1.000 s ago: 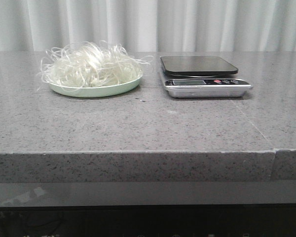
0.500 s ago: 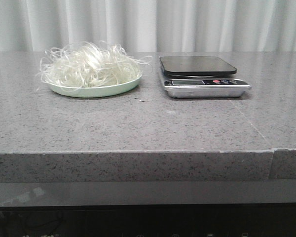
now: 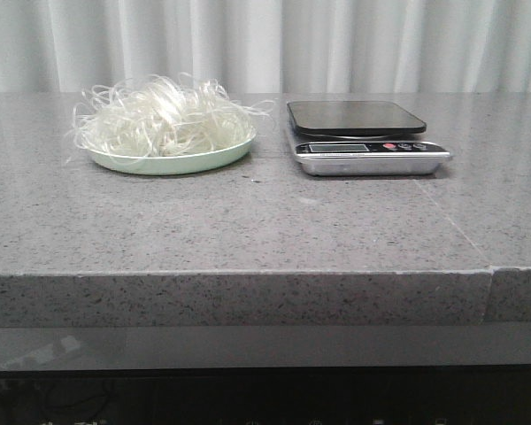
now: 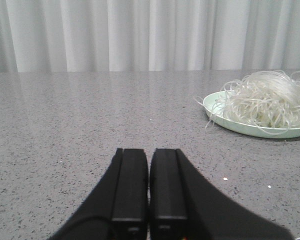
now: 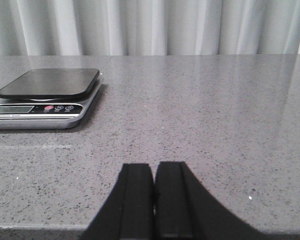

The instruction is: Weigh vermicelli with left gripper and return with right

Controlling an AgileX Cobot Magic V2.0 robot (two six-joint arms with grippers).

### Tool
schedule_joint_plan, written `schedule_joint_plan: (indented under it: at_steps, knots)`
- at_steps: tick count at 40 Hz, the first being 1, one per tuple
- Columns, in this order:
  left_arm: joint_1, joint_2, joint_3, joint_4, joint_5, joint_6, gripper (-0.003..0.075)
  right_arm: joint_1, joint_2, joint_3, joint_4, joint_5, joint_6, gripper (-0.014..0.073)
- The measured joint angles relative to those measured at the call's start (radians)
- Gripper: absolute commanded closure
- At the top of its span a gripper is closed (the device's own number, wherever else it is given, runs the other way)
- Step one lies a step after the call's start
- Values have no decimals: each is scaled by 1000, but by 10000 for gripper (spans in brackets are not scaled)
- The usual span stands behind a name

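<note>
The vermicelli (image 3: 164,117), a fluffy whitish tangle, lies heaped on a pale green plate (image 3: 173,162) at the back left of the grey table; the left wrist view has the vermicelli (image 4: 268,98) too. A silver scale (image 3: 366,157) with a black platform (image 3: 354,117) stands just right of the plate, its platform bare; the scale (image 5: 40,105) also shows in the right wrist view. My left gripper (image 4: 149,152) is shut and holds nothing, low over bare table well short of the plate. My right gripper (image 5: 154,167) is shut and holds nothing, off to the side of the scale. Neither arm shows in the front view.
A pale curtain (image 3: 265,44) hangs behind the table. The grey stone table (image 3: 248,221) has a seam (image 3: 492,267) near its front right corner.
</note>
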Motion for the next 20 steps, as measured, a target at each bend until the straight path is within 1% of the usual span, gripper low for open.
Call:
schedule_joint_plan:
  at_steps: [9, 20]
  knots:
    - [0, 0, 0, 0, 0, 0, 565, 0, 0, 0, 0, -2, 0, 426]
    - [0, 0, 0, 0, 0, 0, 565, 0, 0, 0, 0, -28, 34, 426]
